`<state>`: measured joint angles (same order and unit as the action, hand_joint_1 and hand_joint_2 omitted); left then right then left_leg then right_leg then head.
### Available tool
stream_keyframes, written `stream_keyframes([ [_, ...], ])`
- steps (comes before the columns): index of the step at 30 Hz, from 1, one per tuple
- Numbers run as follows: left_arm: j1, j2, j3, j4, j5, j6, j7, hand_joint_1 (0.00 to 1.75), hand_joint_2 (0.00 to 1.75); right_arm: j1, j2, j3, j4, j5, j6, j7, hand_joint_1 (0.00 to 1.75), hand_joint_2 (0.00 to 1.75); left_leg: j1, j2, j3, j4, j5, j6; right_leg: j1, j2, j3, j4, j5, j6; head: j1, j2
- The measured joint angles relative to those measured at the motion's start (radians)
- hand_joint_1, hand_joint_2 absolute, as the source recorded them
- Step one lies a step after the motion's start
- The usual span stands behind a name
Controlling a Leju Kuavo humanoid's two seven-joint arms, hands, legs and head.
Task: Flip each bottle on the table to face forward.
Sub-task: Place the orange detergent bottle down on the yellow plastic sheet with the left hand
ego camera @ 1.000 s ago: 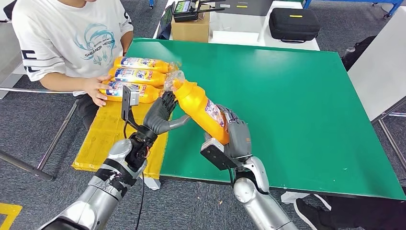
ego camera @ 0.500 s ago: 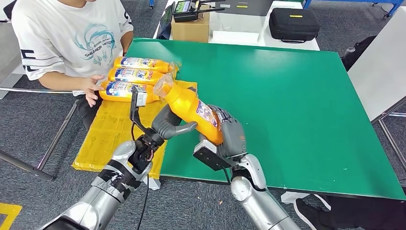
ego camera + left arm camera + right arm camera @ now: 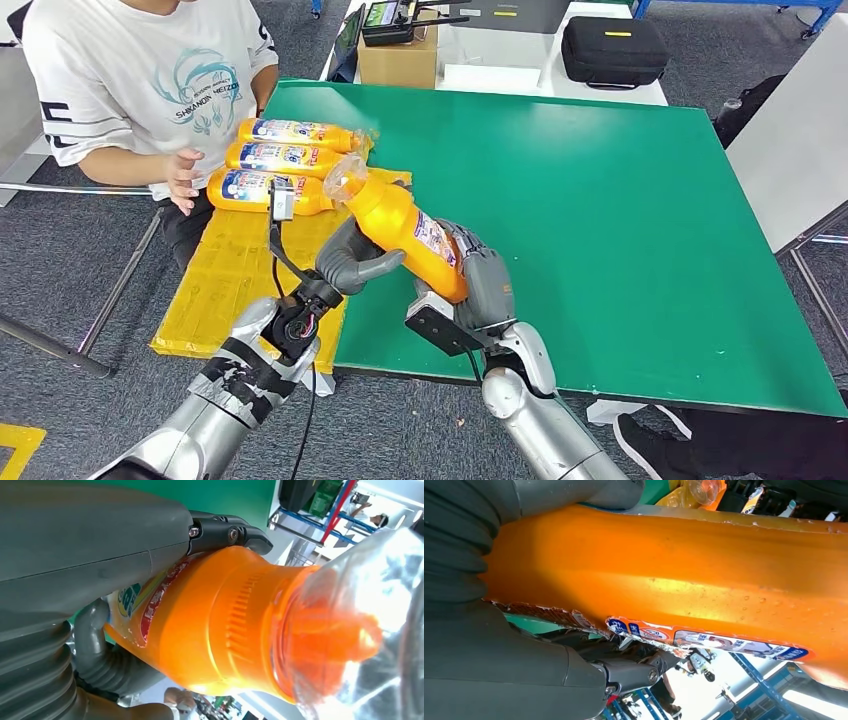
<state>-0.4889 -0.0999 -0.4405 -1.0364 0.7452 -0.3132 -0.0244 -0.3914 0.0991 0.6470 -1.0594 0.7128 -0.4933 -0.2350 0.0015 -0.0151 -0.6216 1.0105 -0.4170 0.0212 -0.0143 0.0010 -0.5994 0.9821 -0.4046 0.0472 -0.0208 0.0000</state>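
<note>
An orange bottle [image 3: 400, 225] with a clear cap is held tilted above the near left part of the green table [image 3: 620, 200], cap toward the far left. My right hand [image 3: 485, 285] grips its base end, label facing right. My left hand [image 3: 350, 262] wraps the bottle's upper body just below the neck. In the left wrist view the thumb and dark fingers [image 3: 225, 532] close around the orange bottle [image 3: 225, 630]. The right wrist view shows the bottle's side [image 3: 674, 575] with a torn label edge. Three more orange bottles [image 3: 285, 157] lie side by side, labels up.
The three bottles lie on a yellow mat [image 3: 230, 280] at the table's left, beside a seated person whose hand [image 3: 185, 178] hovers near them. A cardboard box [image 3: 398, 60] and a black case [image 3: 612, 50] sit beyond the far edge.
My left hand has come in under the bottle and closed around its upper body. The bottle has shifted left and a little nearer. The person's hand has lifted off the lying bottles.
</note>
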Motion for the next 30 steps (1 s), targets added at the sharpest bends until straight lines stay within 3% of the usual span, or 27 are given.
stream_keyframes([
  [1,0.0,0.0,-0.001,-0.004,0.002,0.006,-0.002,1.75,1.75,0.0,0.0,0.0,0.0,0.0,0.001,0.001,1.62,1.75,0.0,0.0,0.0,0.0,0.0,0.0,0.0,0.0,0.0,0.0,0.0,0.0,0.0,0.0],
  [3,0.001,0.0,-0.002,-0.013,0.002,0.024,-0.008,1.75,1.75,0.0,0.0,0.0,0.0,0.004,0.002,0.007,1.62,1.75,0.0,0.0,0.0,0.0,0.0,0.0,0.0,0.0,0.0,0.0,0.0,0.0,0.0,0.0],
  [5,0.003,0.0,-0.002,-0.021,0.002,0.044,-0.012,1.75,1.75,0.0,0.0,0.0,0.0,0.008,0.002,0.017,1.75,1.75,0.0,0.0,0.0,0.0,0.0,0.0,0.0,0.0,0.0,0.0,0.0,0.0,0.0,0.0],
  [23,0.011,-0.001,-0.001,-0.026,-0.034,0.103,-0.041,1.75,1.75,0.001,0.0,0.002,0.0,0.005,0.014,0.024,1.75,1.75,0.0,0.0,0.0,0.0,0.0,0.0,0.0,0.0,0.0,0.0,0.0,0.0,0.0,0.0],
  [24,0.011,-0.002,-0.001,-0.027,-0.037,0.107,-0.043,1.75,1.75,0.001,0.0,0.002,0.0,0.005,0.014,0.024,1.4,1.75,0.0,0.0,0.0,0.0,0.0,0.0,0.0,0.0,0.0,0.0,0.0,0.0,0.0,0.0],
  [27,0.012,-0.002,-0.001,-0.03,-0.035,0.117,-0.046,1.75,1.75,0.002,0.0,0.002,0.0,0.005,0.016,0.027,0.1,1.75,0.0,0.0,0.0,0.0,0.0,0.0,0.0,0.0,0.0,0.0,0.0,0.0,0.0,0.0],
  [28,0.013,-0.003,0.0,-0.03,-0.031,0.119,-0.046,1.75,1.75,0.002,0.001,0.002,0.0,0.003,0.015,0.029,0.0,1.75,0.0,0.0,0.0,0.0,0.0,0.0,0.0,0.0,0.0,0.0,0.0,0.0,0.0,0.0],
  [30,0.013,-0.004,0.004,-0.03,-0.027,0.129,-0.053,1.75,1.75,0.005,0.004,-0.001,-0.002,-0.013,0.005,0.033,0.0,1.75,0.0,0.0,0.0,0.0,0.0,0.0,0.0,0.0,0.0,0.0,0.0,0.0,0.0,0.0],
])
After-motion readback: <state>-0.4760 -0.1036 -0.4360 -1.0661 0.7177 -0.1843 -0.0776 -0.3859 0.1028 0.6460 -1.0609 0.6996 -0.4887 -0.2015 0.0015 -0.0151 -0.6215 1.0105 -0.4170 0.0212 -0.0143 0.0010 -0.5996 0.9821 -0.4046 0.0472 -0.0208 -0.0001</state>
